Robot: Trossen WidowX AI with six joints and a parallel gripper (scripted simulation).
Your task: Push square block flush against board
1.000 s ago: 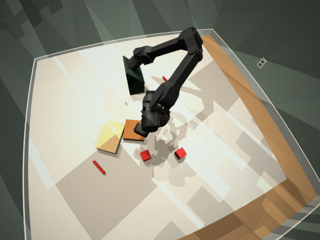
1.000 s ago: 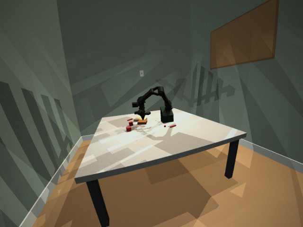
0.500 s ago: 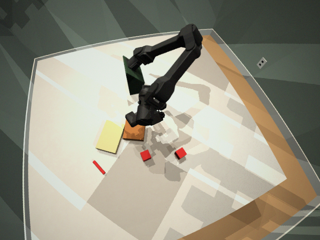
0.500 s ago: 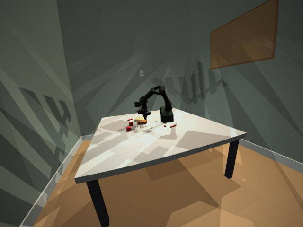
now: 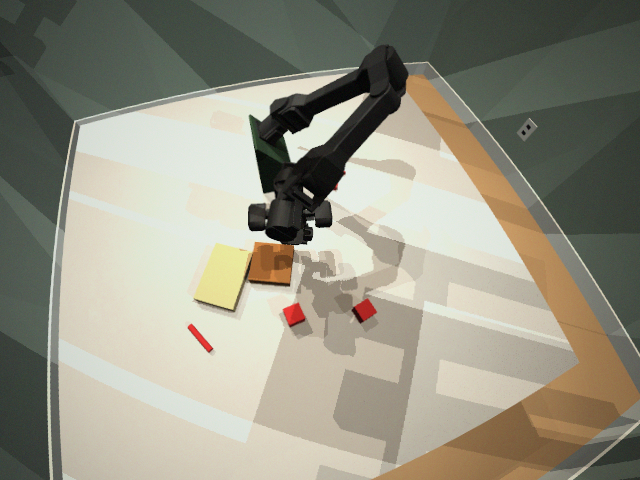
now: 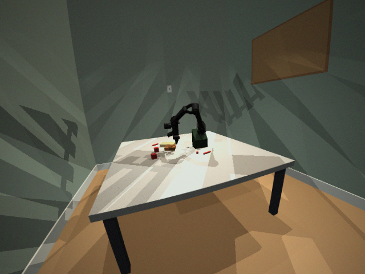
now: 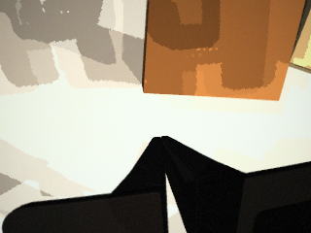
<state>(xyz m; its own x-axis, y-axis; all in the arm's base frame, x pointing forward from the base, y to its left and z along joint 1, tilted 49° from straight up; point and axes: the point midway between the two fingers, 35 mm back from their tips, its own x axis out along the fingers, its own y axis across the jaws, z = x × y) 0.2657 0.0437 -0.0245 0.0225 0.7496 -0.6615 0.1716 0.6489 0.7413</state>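
The orange square block (image 5: 270, 264) (image 6: 170, 147) (image 7: 214, 49) lies flat on the table. The pale yellow board (image 5: 222, 276) (image 6: 166, 144) (image 7: 303, 55) lies just beside it, turned at a slight angle, so the two meet near one corner and a thin wedge of gap opens along the rest of the side. My gripper (image 5: 296, 241) (image 6: 176, 139) (image 7: 160, 144) is shut and empty. It sits low over the table on the block's side that faces the arm base, a short way off the block's edge.
Two red cubes (image 5: 293, 314) (image 5: 364, 310) lie beyond the block, away from the arm base. A red stick (image 5: 200, 337) lies past the board. Another red stick (image 6: 207, 152) lies near the dark green arm base (image 5: 268, 155) (image 6: 199, 138).
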